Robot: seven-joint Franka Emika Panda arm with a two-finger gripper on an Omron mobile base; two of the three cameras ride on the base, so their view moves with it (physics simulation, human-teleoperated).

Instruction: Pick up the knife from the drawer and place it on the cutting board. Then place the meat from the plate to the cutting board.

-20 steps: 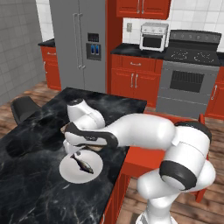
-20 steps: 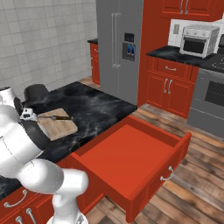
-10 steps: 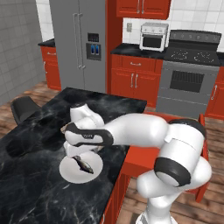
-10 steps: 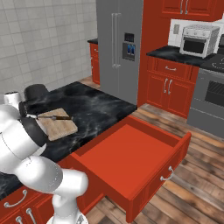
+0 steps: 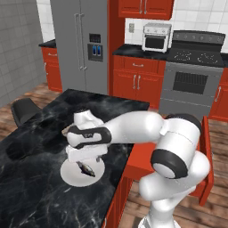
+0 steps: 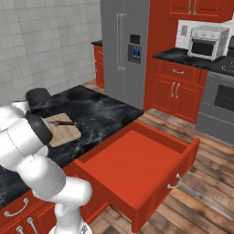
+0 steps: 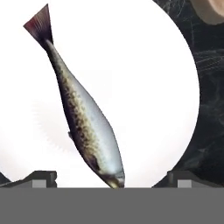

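A: Step in hand, by the look of it, is the second one. The knife point(image 6: 62, 122) already lies on the cutting board point(image 6: 63, 131), left of centre in the right base view; the drawer point(image 6: 137, 176) stands pulled out, lower centre.

B: And the fish?

A: The fish point(image 7: 83, 118) lies on the plate point(image 7: 148, 87), running from upper left to lower centre of the hand view, tail up. In the left base view it is a dark shape point(image 5: 85, 168) at lower left, on the white plate.

B: Gripper?

A: The gripper point(image 7: 109, 178) hangs over the plate, jaws spread wide, nothing between them. The fingertips point(image 7: 43, 177) flank the fish's head end.

B: Arm pose?

A: It reaches from the lower right across to the left, wrist bent down over the plate.

B: Next move?

A: Likely descend, straddle the body, then close. The fish is slim, so centring matters.
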